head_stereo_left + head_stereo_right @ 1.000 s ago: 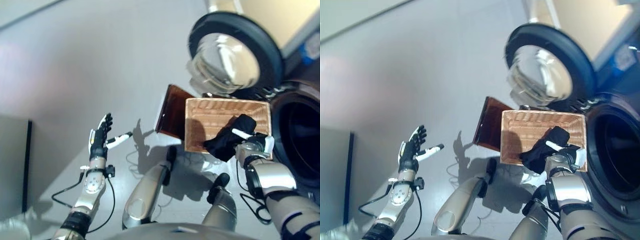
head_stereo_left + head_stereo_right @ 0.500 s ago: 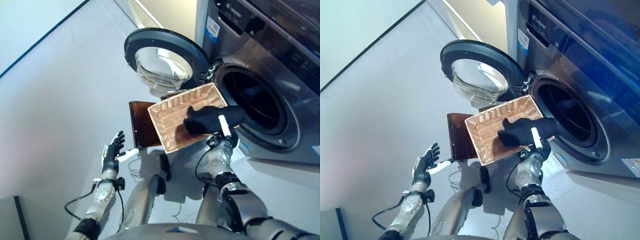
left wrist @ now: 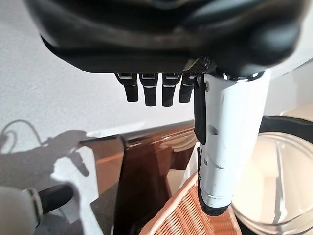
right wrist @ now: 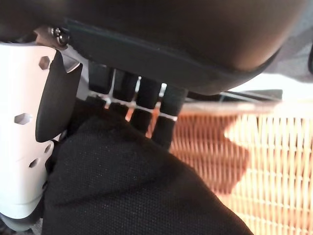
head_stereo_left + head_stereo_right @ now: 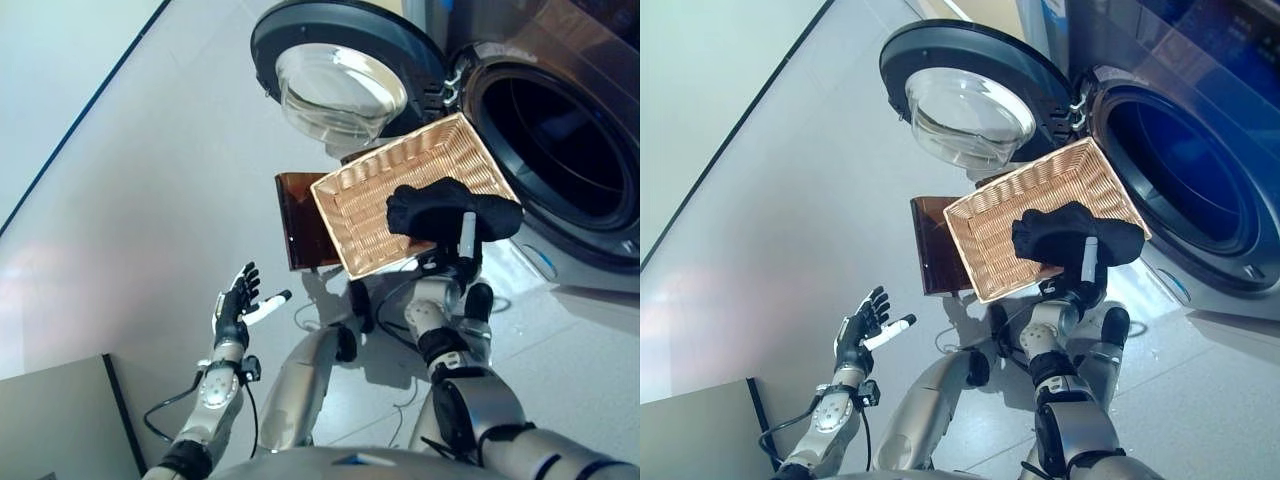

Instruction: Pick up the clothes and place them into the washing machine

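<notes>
**Right eye view: black garment held over basket beside the open washer**

Right hand (image 5: 1081, 285) is raised above the wicker basket (image 5: 992, 215), its fingers and white-covered thumb closed on a black garment (image 5: 1065, 235). The garment is bunched, clear of the basket floor, and hangs over the basket's end nearest the washing machine (image 5: 1200, 110). Right wrist view confirms the hold: dark fingers (image 4: 146, 110) curl down into the black cloth, the thumb presses against it from the side, and the basket weave shows beyond.

The basket is rectangular and light brown, and shows no other clothing inside. It sits on a brown, glossy stand just in front of the machine's drum opening (image 5: 1185, 165). The stand sticks out beyond the basket's side away from the machine.

The washer door (image 5: 970, 95) is swung fully open, its glass bowl facing up, next to the basket's far end. The drum interior is dark; its contents cannot be made out.

Left hand (image 5: 862, 330) is held out over bare floor, well apart from the basket, fingers straight and spread, holding nothing. Left wrist view agrees.
</notes>
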Robot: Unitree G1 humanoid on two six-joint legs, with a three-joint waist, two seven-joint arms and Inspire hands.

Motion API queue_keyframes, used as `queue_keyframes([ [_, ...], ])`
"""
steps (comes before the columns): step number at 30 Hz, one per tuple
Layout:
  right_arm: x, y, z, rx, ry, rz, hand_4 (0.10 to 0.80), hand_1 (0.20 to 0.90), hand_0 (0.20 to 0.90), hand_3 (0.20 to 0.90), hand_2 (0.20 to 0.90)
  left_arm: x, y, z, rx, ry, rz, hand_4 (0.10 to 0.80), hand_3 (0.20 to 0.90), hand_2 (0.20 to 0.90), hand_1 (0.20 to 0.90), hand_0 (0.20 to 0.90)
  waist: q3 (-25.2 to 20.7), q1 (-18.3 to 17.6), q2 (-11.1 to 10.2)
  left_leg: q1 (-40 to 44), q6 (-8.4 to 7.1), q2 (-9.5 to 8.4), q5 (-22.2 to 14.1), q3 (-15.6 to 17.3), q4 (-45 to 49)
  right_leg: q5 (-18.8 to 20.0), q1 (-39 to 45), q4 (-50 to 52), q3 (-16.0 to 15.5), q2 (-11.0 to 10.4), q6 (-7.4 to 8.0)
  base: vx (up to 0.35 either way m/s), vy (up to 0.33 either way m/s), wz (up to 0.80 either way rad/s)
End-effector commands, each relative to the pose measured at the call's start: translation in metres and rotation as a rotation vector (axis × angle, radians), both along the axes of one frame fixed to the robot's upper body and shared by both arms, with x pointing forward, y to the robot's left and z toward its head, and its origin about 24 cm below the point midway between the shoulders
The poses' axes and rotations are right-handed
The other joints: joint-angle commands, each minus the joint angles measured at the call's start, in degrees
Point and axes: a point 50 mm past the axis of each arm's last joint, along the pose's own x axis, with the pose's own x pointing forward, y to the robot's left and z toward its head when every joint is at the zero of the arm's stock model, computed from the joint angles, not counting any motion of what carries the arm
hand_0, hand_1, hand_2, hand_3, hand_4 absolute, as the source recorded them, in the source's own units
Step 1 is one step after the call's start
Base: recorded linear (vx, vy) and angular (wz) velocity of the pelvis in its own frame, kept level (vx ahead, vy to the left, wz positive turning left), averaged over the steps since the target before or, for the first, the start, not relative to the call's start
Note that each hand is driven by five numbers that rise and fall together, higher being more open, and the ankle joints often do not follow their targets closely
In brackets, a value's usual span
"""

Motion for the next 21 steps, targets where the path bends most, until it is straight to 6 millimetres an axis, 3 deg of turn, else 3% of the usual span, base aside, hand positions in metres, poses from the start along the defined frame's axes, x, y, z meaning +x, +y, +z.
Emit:
queue_keyframes([
  [1,0.016,0.018,0.045,-0.039,-0.259,0.044,0.300,0.200,0.200,0.200,0.200,0.011,0.022,0.027,0.007,-0.167,0.102,0.800,0.900,0.900,0.900,0.900,-1.2,1.5,2.2,-4.0,-5.02,0.64,-5.8,-1.3,3.4,-7.8,0.4,4.8,-0.4,1.9,-5.12,0.039,0.034,-0.11],
  [9,0.022,0.013,0.051,-0.052,-0.265,0.030,0.300,0.200,0.200,0.200,0.200,0.009,0.028,0.029,0.007,-0.179,0.147,0.800,0.900,0.900,0.900,0.900,-1.9,1.3,2.1,-3.7,-4.83,0.63,-6.1,-1.1,3.0,-8.2,0.5,5.0,-0.1,2.4,-5.38,0.033,0.013,-0.06],
  [13,0.028,-0.002,0.066,-0.072,-0.287,-0.020,0.300,0.200,0.200,0.200,0.200,0.008,0.032,0.028,0.014,-0.176,0.154,0.800,0.900,0.900,0.900,0.900,-2.2,1.4,2.3,-3.4,-4.97,0.65,-5.8,-1.4,2.4,-8.5,0.7,4.7,-0.1,2.6,-5.45,0.008,-0.003,0.00],
  [14,0.035,-0.015,0.087,-0.100,-0.333,-0.056,0.300,0.200,0.200,0.200,0.200,0.007,0.034,0.032,0.016,-0.196,0.151,0.800,0.900,0.900,0.900,0.900,-2.5,1.6,2.7,-3.4,-5.04,0.65,-5.6,-1.6,2.1,-8.5,0.7,4.7,-0.1,2.8,-5.49,0.000,0.000,0.00],
  [15,0.042,-0.036,0.121,-0.157,-0.395,-0.117,0.300,0.200,0.200,0.200,0.200,0.007,0.040,0.036,0.034,-0.212,0.159,0.800,0.900,0.900,0.900,0.900,-3.0,2.2,3.1,-3.4,-5.23,0.59,-5.2,-1.8,1.5,-8.6,0.7,4.3,-0.2,2.8,-5.52,0.000,0.000,0.00],
  [16,0.042,-0.037,0.123,-0.159,-0.396,-0.120,0.300,0.200,0.200,0.200,0.200,0.008,0.040,0.036,0.032,-0.216,0.157,0.800,0.900,0.900,0.900,0.900,-2.9,2.3,3.2,-3.4,-5.24,0.59,-5.2,-1.8,1.4,-8.6,0.7,4.3,-0.3,2.9,-5.53,0.000,0.000,0.00],
  [21,0.043,-0.106,0.227,-0.344,-0.468,-0.304,0.300,0.200,0.200,0.200,0.200,0.006,0.053,0.041,0.082,-0.238,0.159,0.800,0.900,0.900,0.900,0.900,-5.4,4.9,4.1,-3.3,-5.63,0.06,-4.1,-2.4,-0.5,-8.8,0.0,3.8,-0.3,2.8,-5.32,-0.001,-0.001,0.01],
])
